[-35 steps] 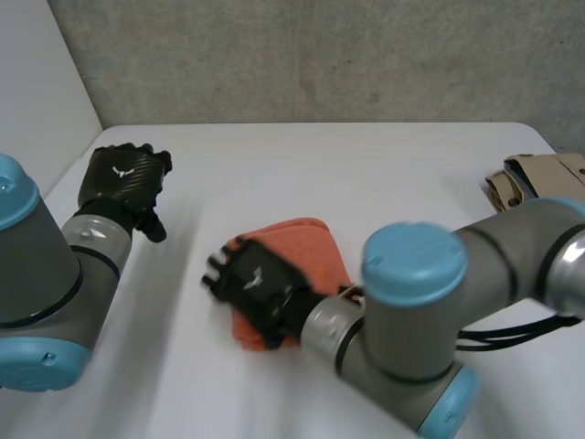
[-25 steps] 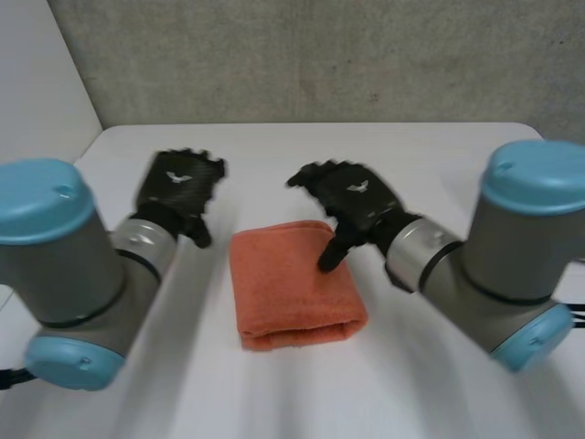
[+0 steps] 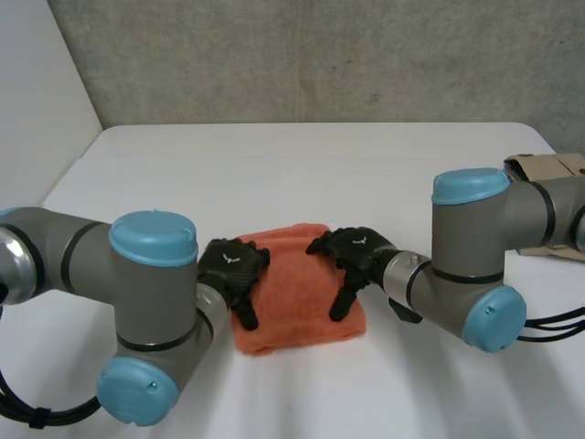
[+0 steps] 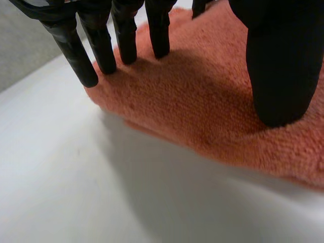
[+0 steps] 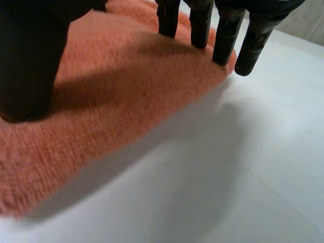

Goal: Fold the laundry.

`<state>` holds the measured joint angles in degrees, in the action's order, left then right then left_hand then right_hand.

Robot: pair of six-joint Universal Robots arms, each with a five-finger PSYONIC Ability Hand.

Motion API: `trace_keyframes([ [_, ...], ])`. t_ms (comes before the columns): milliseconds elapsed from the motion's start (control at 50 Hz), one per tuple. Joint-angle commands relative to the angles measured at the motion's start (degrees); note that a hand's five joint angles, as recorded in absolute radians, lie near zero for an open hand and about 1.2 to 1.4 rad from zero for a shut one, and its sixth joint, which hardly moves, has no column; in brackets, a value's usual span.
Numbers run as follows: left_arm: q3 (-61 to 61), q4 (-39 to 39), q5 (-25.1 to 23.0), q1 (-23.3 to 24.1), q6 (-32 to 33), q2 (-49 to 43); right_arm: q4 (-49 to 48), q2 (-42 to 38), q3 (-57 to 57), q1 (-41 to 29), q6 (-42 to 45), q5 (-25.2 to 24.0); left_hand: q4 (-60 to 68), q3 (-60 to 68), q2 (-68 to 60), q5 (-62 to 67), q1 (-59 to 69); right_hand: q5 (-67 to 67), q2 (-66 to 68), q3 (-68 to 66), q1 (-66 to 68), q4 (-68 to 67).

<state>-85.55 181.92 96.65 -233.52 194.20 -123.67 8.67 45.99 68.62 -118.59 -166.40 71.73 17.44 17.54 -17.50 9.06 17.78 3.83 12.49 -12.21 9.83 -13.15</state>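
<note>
The orange towel (image 3: 294,288) lay folded into a thick rectangle at the front middle of the white table (image 3: 302,165). The left hand (image 3: 234,268) sat on its left edge and the right hand (image 3: 358,251) on its right edge. Both had straight, spread fingers (image 4: 124,35) with tips down on the cloth and grasped nothing, probably to press the fold flat. A tan cloth item (image 3: 539,176) sat well apart at the table's right.
</note>
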Motion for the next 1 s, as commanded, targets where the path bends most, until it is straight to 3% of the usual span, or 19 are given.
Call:
trace_keyframes([
  [20, 0.21, -1.3, -0.15, -0.44, 3.99, -0.44, 0.21, 1.29, 0.38, 0.12, 4.16, 3.24, -3.35, -3.46, 3.41, -4.98, -3.69, -3.83, -2.49, 2.21, 0.17, 3.15],
  [300, 0.99, 3.8, -2.51, -1.41, 3.91, 16.96, -10.77, 18.51, 14.69, 0.82, 3.54, 4.82, -7.44, -7.54, 7.5, -9.06, -7.78, -3.83, -2.49, 2.21, 0.17, 3.15],
  [380, 2.4, 3.36, -8.48, -1.67, 3.82, 18.81, -14.29, 24.04, 21.45, -0.23, 3.45, 8.15, -7.44, -7.54, 7.5, -9.06, -7.78, -3.83, -2.49, 2.21, 0.17, 3.15],
  [460, 4.42, 0.82, -17.44, -2.81, 3.03, 19.34, -17.27, 25.63, 25.94, -2.15, 3.36, 9.66, -7.44, -7.54, 7.5, -9.06, -7.78, -3.83, -2.49, 2.21, 0.17, 3.15],
  [700, 9.17, -4.11, -24.22, -4.66, -3.82, 19.17, -23.87, 21.35, 30.53, -12.53, 1.87, 10.54, -7.44, -7.54, 7.5, -9.06, -7.78, -3.83, -2.49, 2.21, 0.17, 3.15],
  [900, 9.52, -4.11, -24.23, -4.57, -4.26, 18.9, -28.79, 12.2, 27.19, -14.91, 6.08, 17.21, -7.44, -7.54, 7.5, -9.06, -7.78, -3.83, -2.49, 2.21, 0.17, 3.15],
  [1000, 9.43, -4.11, -24.23, -4.66, -4.44, 18.9, -31.52, 10.52, 25.96, -14.82, 8.46, 18.01, -7.44, -7.54, 7.5, -9.06, -7.78, 0.78, 2.12, -2.4, 4.78, -1.46],
])
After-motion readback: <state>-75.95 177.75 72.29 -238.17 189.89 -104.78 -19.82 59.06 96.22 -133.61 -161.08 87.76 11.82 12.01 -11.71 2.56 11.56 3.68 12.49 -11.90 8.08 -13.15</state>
